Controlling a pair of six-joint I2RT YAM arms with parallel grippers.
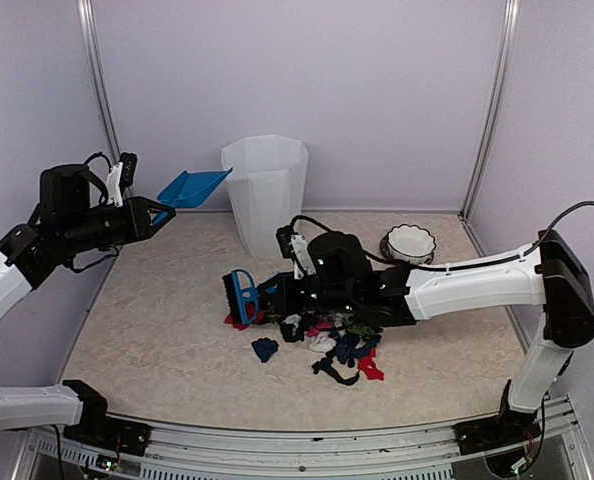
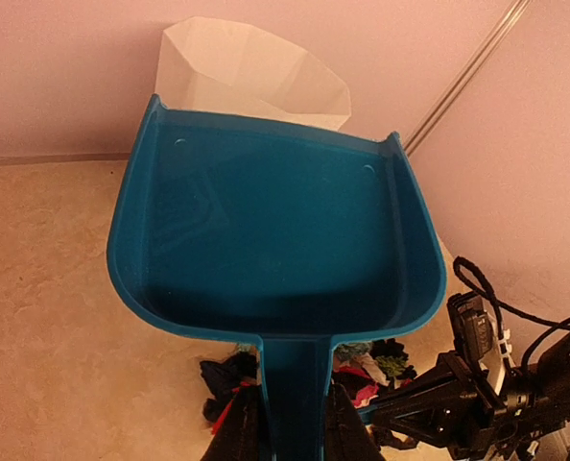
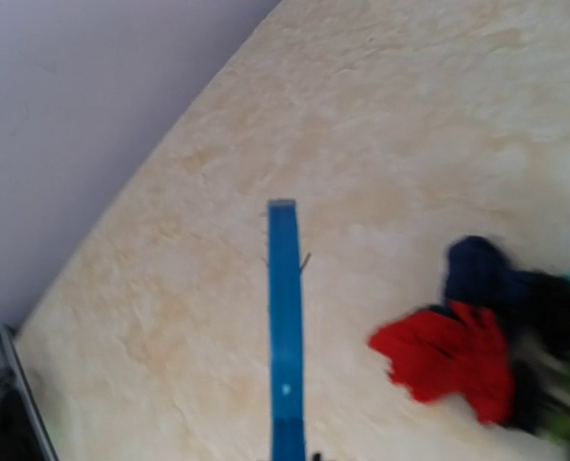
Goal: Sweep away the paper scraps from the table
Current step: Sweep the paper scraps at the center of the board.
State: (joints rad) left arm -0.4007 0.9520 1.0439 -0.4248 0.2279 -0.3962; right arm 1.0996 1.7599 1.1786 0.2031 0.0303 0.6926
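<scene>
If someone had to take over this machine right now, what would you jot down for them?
Left claw: shut on the dustpan handle, pan empty, raised beside the white bin.
Right claw: shut on the brush, low at the pile's left edge.
Paper scraps: bunched in the middle of the table.
Done: scraps gathered.
Left: sweep them into the pan, tip it into the bin.

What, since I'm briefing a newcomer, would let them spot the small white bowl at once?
Find the tall white bin standing at the back of the table. To its right, near the back right corner, sits the bowl. Unlike the tall faceted bin, it is low and round, white with a wavy rim and a dark base.
</scene>
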